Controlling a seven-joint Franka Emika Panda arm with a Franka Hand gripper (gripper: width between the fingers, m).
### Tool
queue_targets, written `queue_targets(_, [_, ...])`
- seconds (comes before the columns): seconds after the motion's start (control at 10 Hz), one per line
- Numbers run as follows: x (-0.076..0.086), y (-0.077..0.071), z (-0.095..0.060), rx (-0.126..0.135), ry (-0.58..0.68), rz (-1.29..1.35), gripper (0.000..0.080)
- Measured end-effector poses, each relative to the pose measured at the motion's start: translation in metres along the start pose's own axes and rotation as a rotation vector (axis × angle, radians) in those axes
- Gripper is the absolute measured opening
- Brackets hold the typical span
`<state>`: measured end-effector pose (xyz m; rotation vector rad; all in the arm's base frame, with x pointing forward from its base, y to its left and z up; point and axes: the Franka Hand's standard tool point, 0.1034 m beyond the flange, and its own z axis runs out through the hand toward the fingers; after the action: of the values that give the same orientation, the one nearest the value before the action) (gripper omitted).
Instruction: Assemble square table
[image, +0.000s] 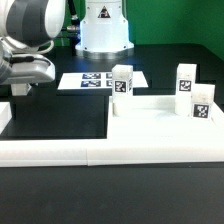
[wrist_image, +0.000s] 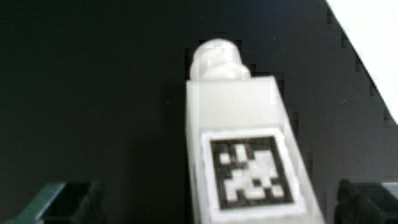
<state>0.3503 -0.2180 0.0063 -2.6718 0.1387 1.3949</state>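
Nearest the exterior camera, a long white border rail (image: 110, 152) is laid across the black table (image: 60, 115), from one side of the view to the other. Behind it, toward the exterior view's right, the square tabletop (image: 150, 118) is seen lying flat as a white slab. Three tagged white legs are shown upright:

- The first leg (image: 122, 80) stands at the slab's far corner, just beside the marker board (image: 92, 80).
- The second leg (image: 185, 78) stands at the far right.
- The third leg (image: 202, 103) stands nearer the camera than the second leg. Whether it rests on the slab or just behind it cannot be told.

The robot base (image: 103, 25) is seen at the far edge of the table. The gripper (image: 20, 90) is held low at the exterior view's left.

In the wrist view, a fourth leg (wrist_image: 240, 130) is shown lying on the black table. Its printed tag (wrist_image: 249, 172) faces the camera and its rounded peg end points away from the gripper (wrist_image: 205, 205). The fingertips (wrist_image: 45, 202) are spread wide, one on each side of this leg. Nothing is grasped, and no contact with the leg is visible.
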Motion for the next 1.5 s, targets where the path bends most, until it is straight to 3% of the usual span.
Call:
queue_targets(0.1, [0.002, 0.000, -0.001, -0.005, 0.005, -0.002, 0.0649])
queue_targets(0.3, [0.002, 0.000, 0.000, -0.004, 0.004, -0.002, 0.0369])
queue_targets(0.4, [0.002, 0.000, 0.000, -0.004, 0.004, -0.002, 0.0289])
queue_targets(1.1, [0.001, -0.002, -0.002, -0.004, 0.001, 0.002, 0.0291])
queue_targets(1.3, [-0.017, -0.038, -0.050, -0.007, 0.005, -0.002, 0.0291])
queue_targets(1.4, [-0.028, -0.052, -0.075, -0.006, 0.024, -0.001, 0.0291])
queue_targets(1.5, [-0.034, -0.057, -0.088, -0.014, 0.059, -0.013, 0.0291])
